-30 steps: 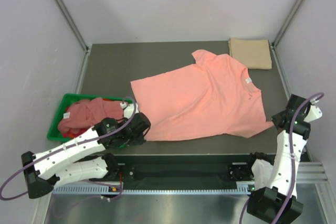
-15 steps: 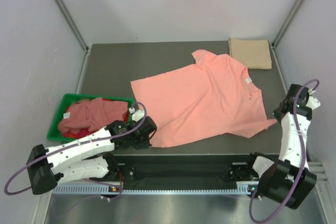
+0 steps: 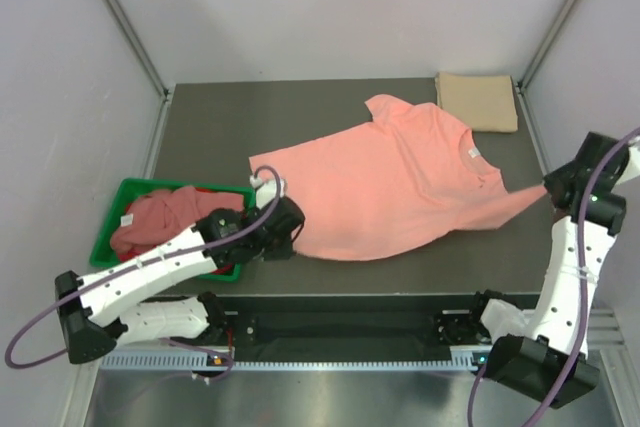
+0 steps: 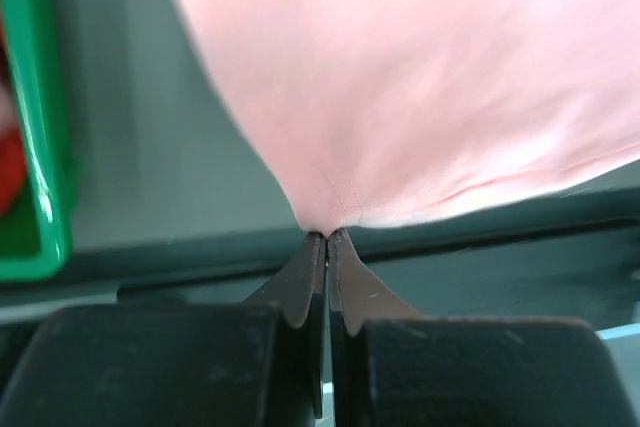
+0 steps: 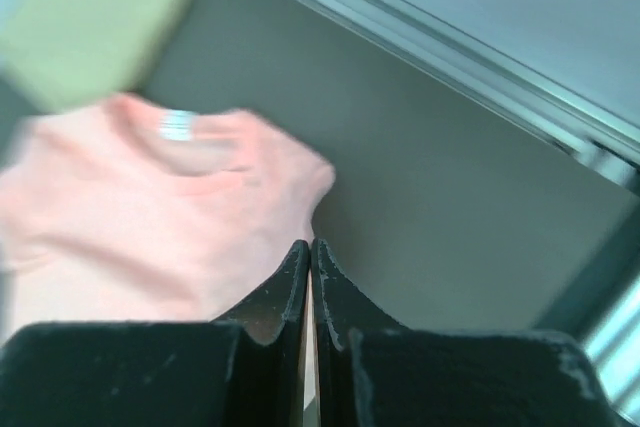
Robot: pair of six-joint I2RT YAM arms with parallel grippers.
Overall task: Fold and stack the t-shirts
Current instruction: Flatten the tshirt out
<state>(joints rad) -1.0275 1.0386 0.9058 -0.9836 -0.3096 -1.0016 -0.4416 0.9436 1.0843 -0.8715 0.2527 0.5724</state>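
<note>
The salmon-pink t-shirt [image 3: 400, 182] is lying across the middle of the dark table [image 3: 210, 127] in the top view, spread mostly flat. Its neck, with a white label [image 3: 473, 154], is pointing toward the right. Its lower edge is curving upward rather than lying straight. One sleeve is being drawn out into a thin point toward the right edge of the frame.

The left gripper [image 4: 326, 239] is pinching the shirt's lower left corner, its jaws pressed together on a small tuck of cloth. The right gripper [image 5: 310, 250] is clamping the stretched sleeve tip in the same way.

A tan-beige shirt [image 3: 477, 101] is sitting folded in the upper right corner of the table. Crumpled pink and red shirts [image 3: 165, 219] are filling the green bin [image 3: 110, 237] at lower left.
</note>
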